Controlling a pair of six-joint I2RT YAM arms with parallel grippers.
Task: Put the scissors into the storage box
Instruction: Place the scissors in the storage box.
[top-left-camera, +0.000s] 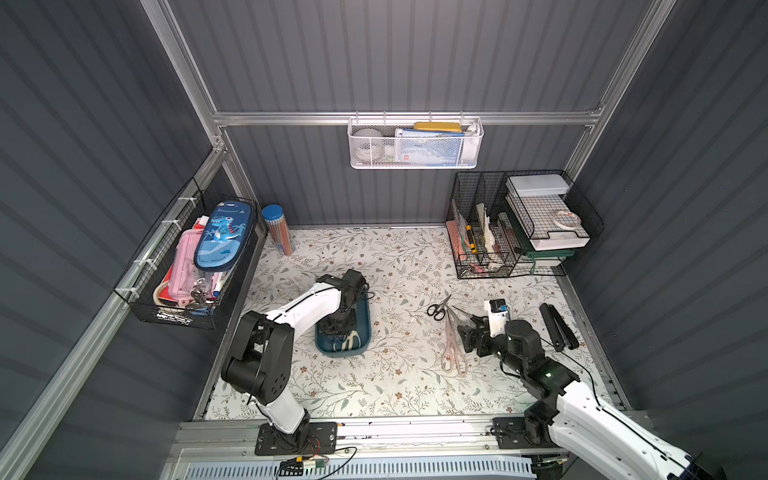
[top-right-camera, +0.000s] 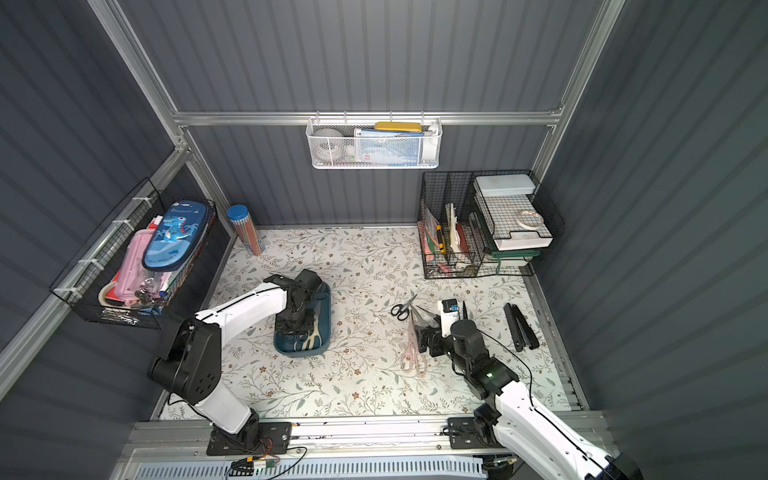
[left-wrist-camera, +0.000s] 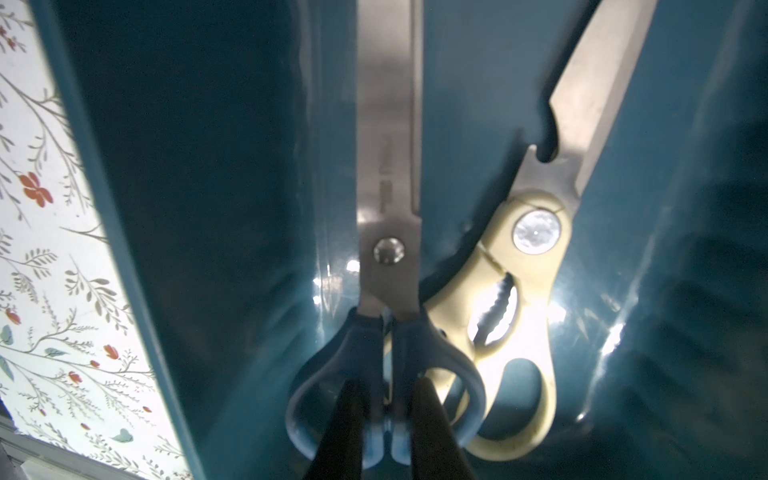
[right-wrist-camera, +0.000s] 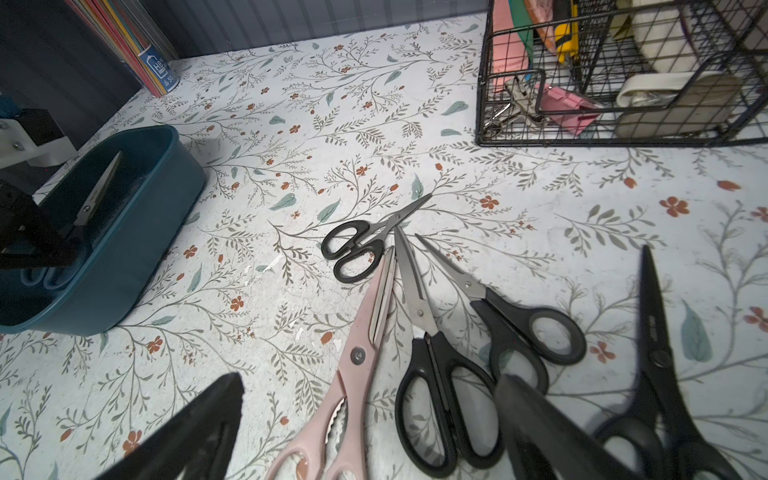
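Observation:
The teal storage box (top-left-camera: 369, 324) (top-right-camera: 329, 316) stands left of centre. My left gripper (left-wrist-camera: 388, 386) (top-left-camera: 334, 330) reaches down into it, its fingers through the loops of the blue-handled scissors (left-wrist-camera: 388, 187) and shut on the handle's middle bars. Cream-handled shears (left-wrist-camera: 519, 291) lie beside them on the box floor. Right of centre, my right gripper (right-wrist-camera: 368, 380) (top-left-camera: 462, 336) hovers open over pink-handled shears (right-wrist-camera: 361, 332) (top-left-camera: 453, 349) and a black-handled pair (right-wrist-camera: 432, 374). More black scissors lie around: a small pair (right-wrist-camera: 357, 245) (top-left-camera: 438, 308), another (right-wrist-camera: 519, 328), and an all-black pair (right-wrist-camera: 656, 345) (top-left-camera: 557, 328).
A black wire organiser (top-left-camera: 519, 224) fills the back right corner. A tube of coloured pencils (top-left-camera: 277, 228) stands at the back left. A black wire basket (top-left-camera: 187, 262) hangs on the left wall, and a white mesh basket (top-left-camera: 415, 143) on the back wall.

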